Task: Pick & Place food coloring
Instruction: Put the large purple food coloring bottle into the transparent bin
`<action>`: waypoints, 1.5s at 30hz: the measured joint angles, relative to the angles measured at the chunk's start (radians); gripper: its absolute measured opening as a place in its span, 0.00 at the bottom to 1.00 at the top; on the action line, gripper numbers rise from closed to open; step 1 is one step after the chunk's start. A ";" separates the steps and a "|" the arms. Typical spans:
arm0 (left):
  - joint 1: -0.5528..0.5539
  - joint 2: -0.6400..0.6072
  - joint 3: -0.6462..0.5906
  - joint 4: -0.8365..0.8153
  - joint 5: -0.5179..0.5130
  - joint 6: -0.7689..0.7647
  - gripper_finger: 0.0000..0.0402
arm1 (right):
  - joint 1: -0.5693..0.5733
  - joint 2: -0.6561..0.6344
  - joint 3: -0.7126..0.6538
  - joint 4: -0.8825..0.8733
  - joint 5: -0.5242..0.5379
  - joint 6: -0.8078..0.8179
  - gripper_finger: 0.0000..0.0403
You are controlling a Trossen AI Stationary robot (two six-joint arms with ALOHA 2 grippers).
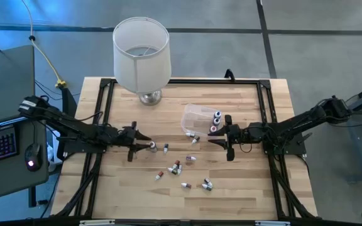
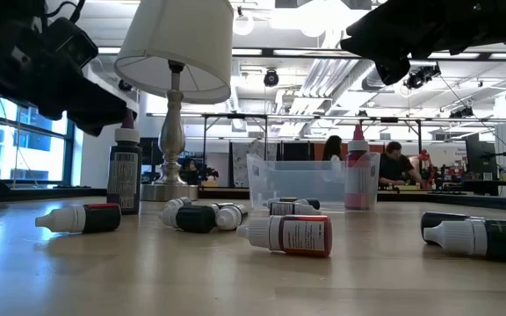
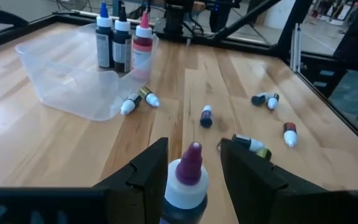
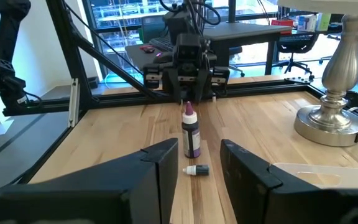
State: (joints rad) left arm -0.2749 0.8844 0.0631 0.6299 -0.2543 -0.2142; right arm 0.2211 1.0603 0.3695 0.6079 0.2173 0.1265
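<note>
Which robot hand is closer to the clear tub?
The right. The right gripper hangs just beside the clear tub, by its upright bottles. The left gripper sits farther off across the table, around a purple-capped bottle.

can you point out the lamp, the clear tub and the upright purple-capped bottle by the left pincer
lamp (image 1: 141,50): high view, on the white shade.
clear tub (image 3: 67,84): left wrist view, on its near wall.
purple-capped bottle (image 4: 191,134): right wrist view, on its body, standing before the left pincer (image 4: 190,93).

Robotics lab (open-plan): workbenches, exposed ceiling ducts
</note>
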 joint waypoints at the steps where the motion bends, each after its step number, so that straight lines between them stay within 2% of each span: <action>1: 0.000 0.013 0.000 0.010 0.001 0.000 0.37 | 0.000 0.000 0.000 0.000 0.000 0.000 0.28; 18: 0.000 0.143 0.037 0.069 -0.020 0.053 0.35 | 0.000 0.000 0.000 -0.025 0.000 0.000 0.28; 26: 0.000 0.161 0.037 0.073 -0.033 0.052 0.17 | 0.001 0.000 0.000 -0.035 -0.007 0.024 0.28; 30: 0.000 0.161 0.050 0.093 -0.073 0.053 0.09 | 0.012 -0.009 0.000 -0.056 -0.076 0.059 0.28; 34: 0.000 0.161 0.149 0.035 -0.121 0.074 0.07 | 0.036 -0.039 0.000 -0.156 -0.233 0.104 0.28; 37: 0.000 0.162 0.287 -0.133 -0.157 0.102 0.08 | 0.063 -0.061 0.000 -0.242 -0.335 0.177 0.27; 42: 0.033 0.215 0.568 -0.426 -0.271 0.078 0.08 | 0.102 -0.088 0.000 -0.345 -0.340 0.111 0.22; 45: 0.101 0.272 0.690 -0.477 -0.240 0.030 0.08 | 0.104 -0.115 0.000 -0.387 -0.341 0.106 0.20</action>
State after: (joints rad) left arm -0.1741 1.1559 0.7526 0.1528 -0.4938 -0.1844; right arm 0.3252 0.9451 0.3691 0.2207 -0.1234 0.2321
